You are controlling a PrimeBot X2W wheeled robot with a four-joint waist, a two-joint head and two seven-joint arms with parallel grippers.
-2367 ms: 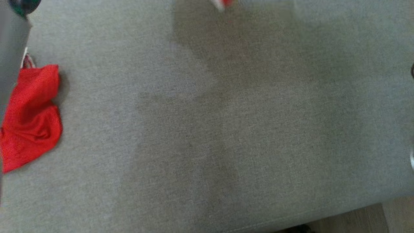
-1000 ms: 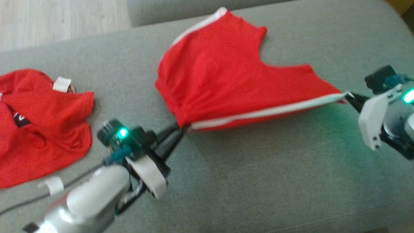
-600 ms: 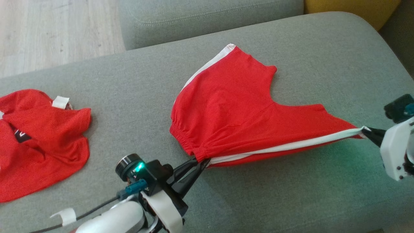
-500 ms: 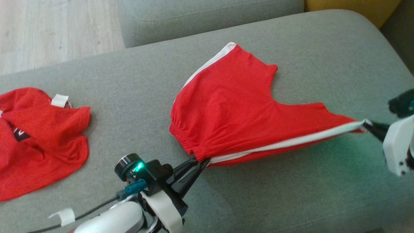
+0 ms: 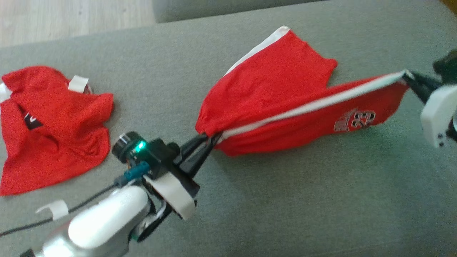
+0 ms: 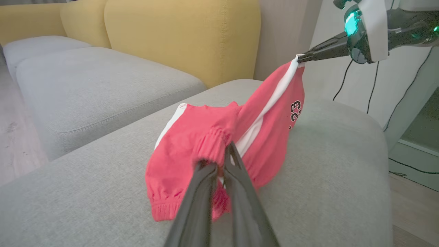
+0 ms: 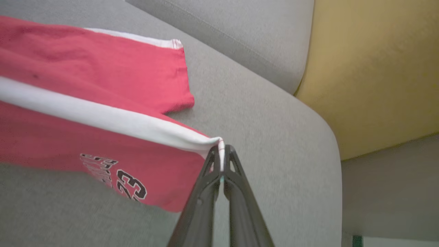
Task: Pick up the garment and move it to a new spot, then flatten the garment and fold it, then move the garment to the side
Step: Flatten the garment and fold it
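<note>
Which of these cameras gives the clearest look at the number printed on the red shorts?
The right wrist view: the number print sits close and sharp on the shorts. The head view shows it small and blurred; the left wrist view shows it farther off and turned sideways.

Carrier: grey upholstered seat cushion [image 5: 285, 200], woven fabric, rounded corners.

Item 1 (landmark): red shorts [image 5: 278, 82] with white side stripes. The far leg lies flat on the cushion fabric. The near leg, printed "23", stands stretched on edge above it; whether its lower hem touches the fabric cannot be told.

Item 2: crumpled red garment [image 5: 57, 135], well to the left of the shorts and apart from them, lying in a loose heap. It has a white label [image 5: 78, 83] at its far edge.
</note>
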